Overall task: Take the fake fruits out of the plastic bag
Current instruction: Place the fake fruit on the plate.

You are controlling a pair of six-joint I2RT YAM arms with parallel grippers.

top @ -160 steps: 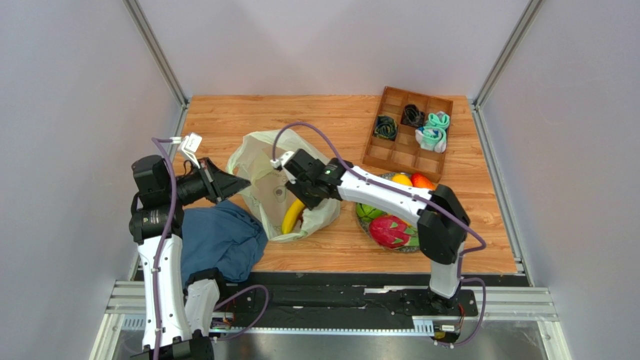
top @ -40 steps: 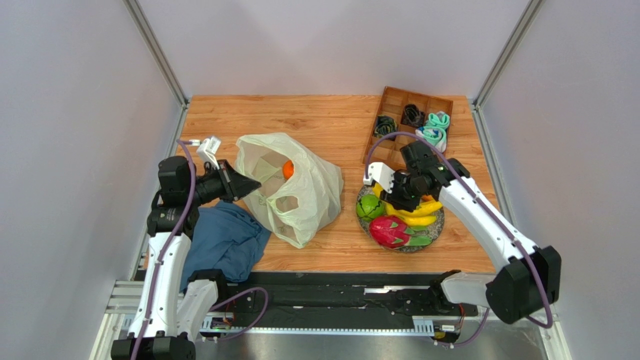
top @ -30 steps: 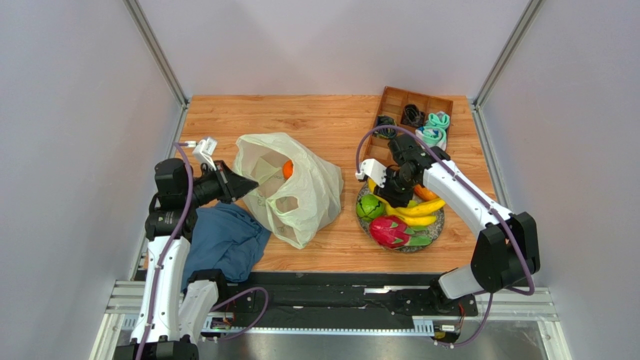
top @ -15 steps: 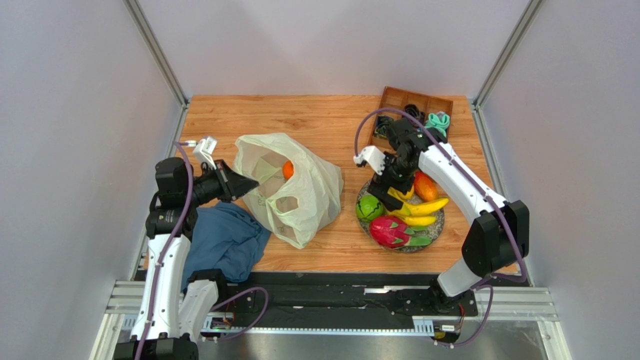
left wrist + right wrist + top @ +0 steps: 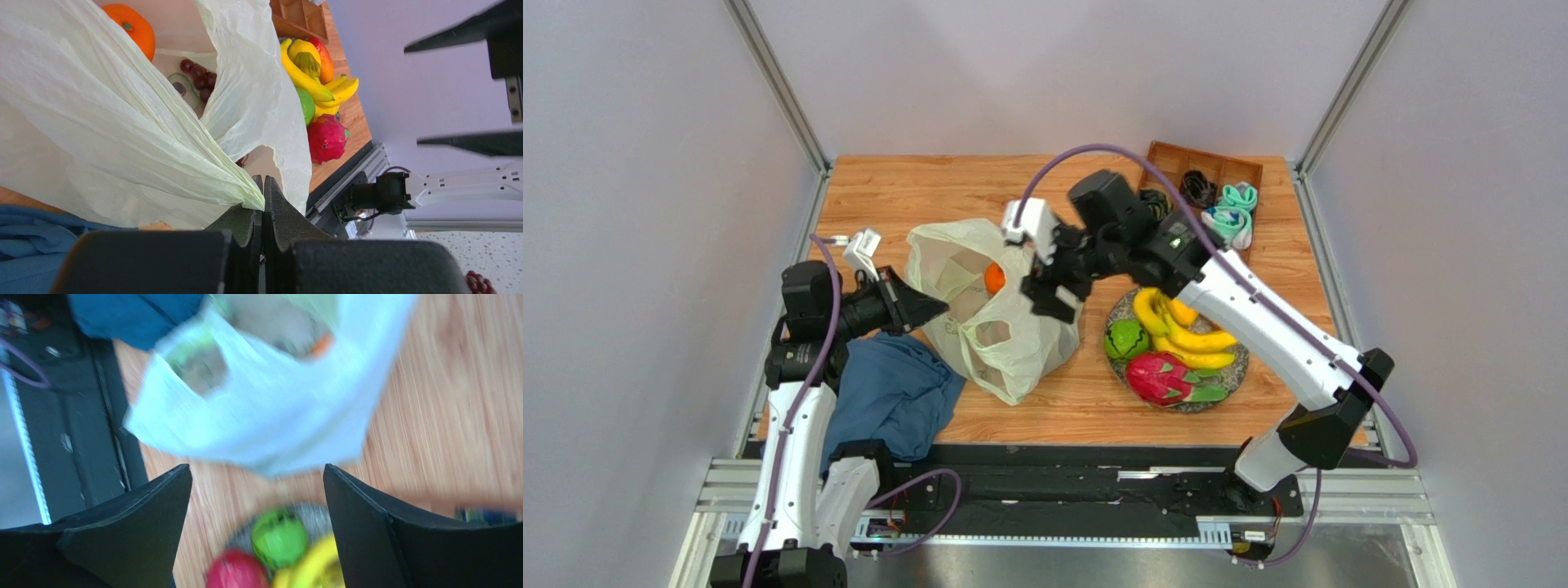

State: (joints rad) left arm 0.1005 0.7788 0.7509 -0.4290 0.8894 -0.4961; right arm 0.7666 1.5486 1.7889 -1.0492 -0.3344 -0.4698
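The left claw [image 5: 918, 308] is pressed together on a fold of the plastic bag [image 5: 1014, 337] at its mouth. This seems meant to keep the thin film lifted and the opening gaping toward the right arm. The bag lies on the bench left of centre, closer to the left edge than the right. An orange [image 5: 993, 278] and dark grapes [image 5: 197, 72] are still inside, so the job looks only partly done. The right claw [image 5: 256, 470] hangs over the bag's right flank with its fingers spread and nothing between them, probably poised for another reach in. Half a second earlier it was over the plate [image 5: 1234, 363] toward the near right part of the bench, low against the bananas [image 5: 1185, 333]. It has since swung left across to the bag, leaving the bananas on the plate beside the small watermelon [image 5: 1124, 341] and dragon fruit [image 5: 1161, 377]. The bag and the left claw's pinch look unchanged.
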